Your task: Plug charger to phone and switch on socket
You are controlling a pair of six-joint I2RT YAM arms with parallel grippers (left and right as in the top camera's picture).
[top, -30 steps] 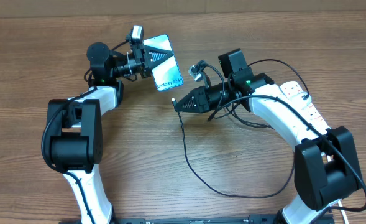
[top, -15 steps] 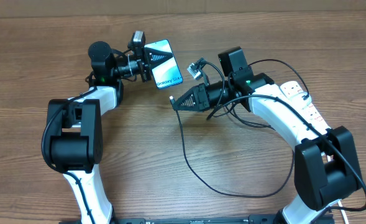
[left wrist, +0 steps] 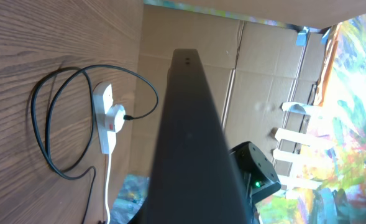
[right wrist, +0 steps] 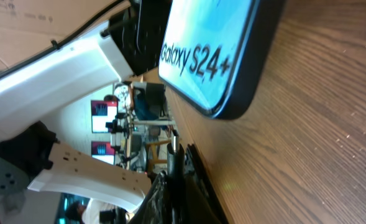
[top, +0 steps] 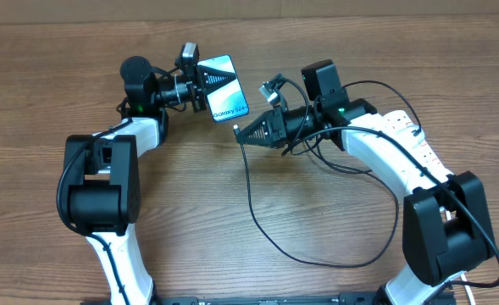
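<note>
So, our left gripper (top: pixel 202 85) is clamped on the edge of the slim, glossy phone (top: pixel 228 97), tilted at 11 o'clock over the wood-grain table (top: pixel 46 85). Our right gripper (top: pixel 239 135) pinches the thin black charger (top: pixel 249 195) near its tip, just beside the phone's 5 o'clock corner. The white plastic socket (left wrist: pixel 105 138) lies at 3 o'clock.

A slim smartphone (right wrist: pixel 207 43) with a light blue "Galaxy S24+" screen and a dark frame is hanging tilted, its rounded corner well above the brown wooden table (right wrist: pixel 307 143). The black left gripper (right wrist: pixel 146 34) is clasping its far end. Below, the right gripper (right wrist: pixel 176 186), dark and blurred, is pinching a thin black charger tip (right wrist: pixel 171 160), apart from the smartphone.
</note>
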